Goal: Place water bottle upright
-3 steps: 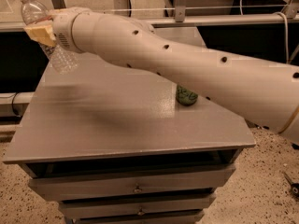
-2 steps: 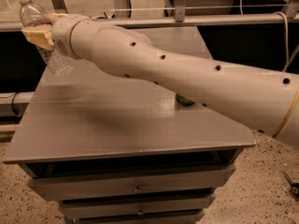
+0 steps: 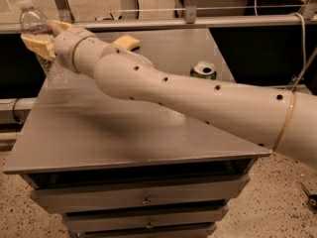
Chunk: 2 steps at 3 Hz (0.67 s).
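At 10 o'clock the gripper [image 3: 46, 37] clasps the small clear ribbed plastic water bottle [image 3: 33, 22], already upright, approx. over the grey table [image 3: 99, 133] edge. Left to do: set down, release. Green soda can [image 3: 203, 69] at 2 o'clock.

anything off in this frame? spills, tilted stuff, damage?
Nothing spilled or damaged. One oddity: the bottle, roughly upright in the gripper with jaws shut on it, is right at the far-left edge of the table, with little margin. The can is upright; the sponge lies flat at the back.
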Available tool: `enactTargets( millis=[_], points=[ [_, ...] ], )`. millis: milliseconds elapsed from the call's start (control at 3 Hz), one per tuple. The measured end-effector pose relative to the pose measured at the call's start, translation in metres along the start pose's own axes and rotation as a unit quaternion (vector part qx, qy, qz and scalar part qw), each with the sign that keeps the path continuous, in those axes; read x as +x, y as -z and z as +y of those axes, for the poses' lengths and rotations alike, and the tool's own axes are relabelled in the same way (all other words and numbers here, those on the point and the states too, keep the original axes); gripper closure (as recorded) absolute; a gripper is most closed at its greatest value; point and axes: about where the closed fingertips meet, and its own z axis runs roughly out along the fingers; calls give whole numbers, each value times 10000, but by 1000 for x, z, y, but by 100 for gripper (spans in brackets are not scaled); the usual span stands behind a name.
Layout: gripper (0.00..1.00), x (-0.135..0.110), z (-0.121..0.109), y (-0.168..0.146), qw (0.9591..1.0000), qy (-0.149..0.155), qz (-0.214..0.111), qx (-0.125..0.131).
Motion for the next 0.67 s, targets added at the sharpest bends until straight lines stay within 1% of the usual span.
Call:
enactTargets(
  millis=[333, 667],
  points=[
    [100, 14, -1, 2, 9998, 108, -170, 53],
    [100, 24, -5, 6, 9994, 198, -240, 127]
  ],
)
